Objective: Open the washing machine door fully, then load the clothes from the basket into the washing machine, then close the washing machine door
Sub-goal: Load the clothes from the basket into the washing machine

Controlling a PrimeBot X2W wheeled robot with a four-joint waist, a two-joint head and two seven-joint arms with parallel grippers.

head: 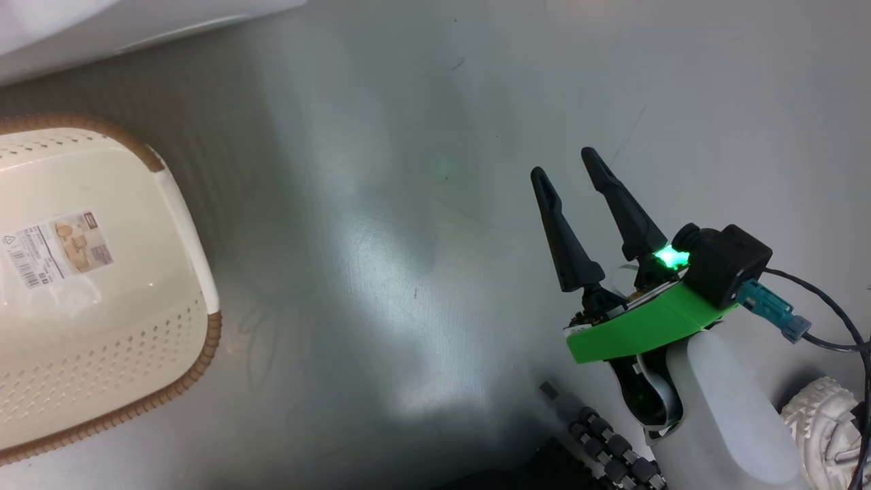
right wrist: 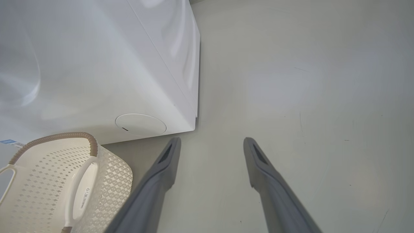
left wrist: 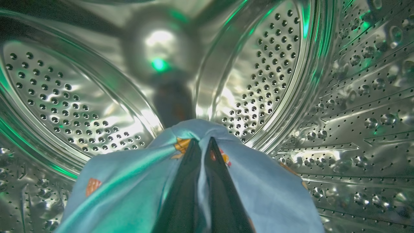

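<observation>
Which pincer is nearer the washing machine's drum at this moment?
Left. The left pincer is inside the drum, shut on a light-blue cloth. The right pincer is outside, open above the floor.

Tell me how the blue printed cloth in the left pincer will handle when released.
The blue cloth drapes in folds over the left pincer, so likely floppy and light. It should slump onto the drum rather than roll.

Light-blue printed clothes (left wrist: 265, 194) inside washing machine (left wrist: 355, 97), cream perforated basket (head: 136, 354) beside it
</observation>
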